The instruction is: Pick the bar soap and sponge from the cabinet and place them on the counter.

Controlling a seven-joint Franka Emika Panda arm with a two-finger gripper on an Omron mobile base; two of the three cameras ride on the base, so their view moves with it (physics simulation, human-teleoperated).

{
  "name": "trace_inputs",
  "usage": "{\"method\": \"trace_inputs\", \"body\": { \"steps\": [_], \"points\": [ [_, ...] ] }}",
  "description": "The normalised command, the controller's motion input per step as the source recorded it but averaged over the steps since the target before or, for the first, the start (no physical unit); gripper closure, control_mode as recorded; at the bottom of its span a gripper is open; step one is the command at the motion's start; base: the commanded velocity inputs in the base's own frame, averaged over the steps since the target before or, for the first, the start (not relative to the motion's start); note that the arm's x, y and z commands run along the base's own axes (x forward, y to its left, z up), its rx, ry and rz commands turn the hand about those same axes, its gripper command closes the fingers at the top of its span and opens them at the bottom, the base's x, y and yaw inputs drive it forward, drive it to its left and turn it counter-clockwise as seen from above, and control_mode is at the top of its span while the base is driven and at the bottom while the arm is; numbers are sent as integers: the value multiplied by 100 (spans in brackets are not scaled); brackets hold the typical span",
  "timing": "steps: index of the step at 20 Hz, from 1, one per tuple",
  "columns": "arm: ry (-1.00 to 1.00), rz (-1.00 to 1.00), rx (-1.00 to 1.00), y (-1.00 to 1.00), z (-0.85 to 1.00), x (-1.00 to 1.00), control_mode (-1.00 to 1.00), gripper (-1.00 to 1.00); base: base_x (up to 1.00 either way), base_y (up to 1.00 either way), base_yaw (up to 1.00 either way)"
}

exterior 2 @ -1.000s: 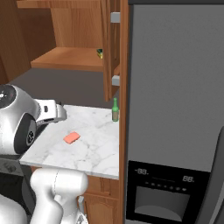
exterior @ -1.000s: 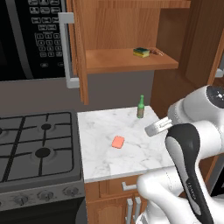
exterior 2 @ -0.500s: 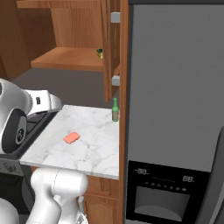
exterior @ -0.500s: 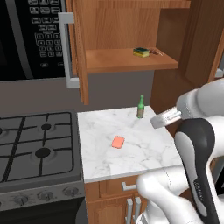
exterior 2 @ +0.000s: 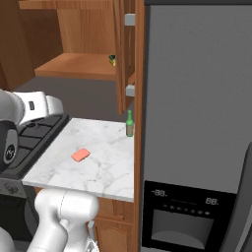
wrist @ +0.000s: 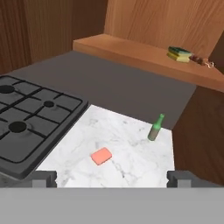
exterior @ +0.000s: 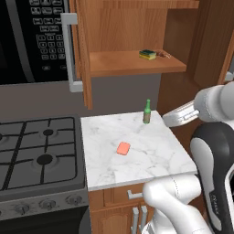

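The salmon-pink bar soap (exterior: 123, 148) (exterior 2: 80, 155) (wrist: 101, 156) lies flat on the white marble counter (exterior: 151, 155) (wrist: 131, 131), near its middle. On the wooden shelf of the open cabinet (exterior: 132, 64) rests the yellow-and-green sponge (exterior: 147, 54) (wrist: 180, 54), toward the shelf's right end. My gripper (wrist: 111, 177) is open and holds nothing. It hovers above the counter's front right part, about level with the shelf, looking over the soap toward the cabinet. Its two fingertips (wrist: 43, 176) stand wide apart.
A green bottle (exterior: 147, 112) (wrist: 155, 127) stands at the counter's back right. A small brown item (wrist: 200, 61) lies beside the sponge. The open cabinet door (exterior: 81, 50) hangs left of the shelf. The black gas stove (exterior: 36, 146) flanks the counter's left; the fridge (exterior 2: 197, 123) rises on its right.
My hand has risen and drawn back from over the counter toward its right side. The jaws stay open. Soap, sponge and bottle have not moved.
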Motion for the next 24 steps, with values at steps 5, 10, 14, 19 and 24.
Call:
{"method": "trace_inputs", "body": {
  "steps": [5,10,14,19,24],
  "points": [
    [-5,0,0,-4,36,0,-100,-100,0,0,0],
    [-5,0,0,-2,36,0,-100,-100,0,0,0],
    [-4,0,0,0,25,4,-100,-100,0,0,0],
    [-2,-2,0,-5,13,15,-100,-100,0,0,0],
    [-2,-1,0,-10,2,25,-100,-100,0,0,0]
  ]
}}
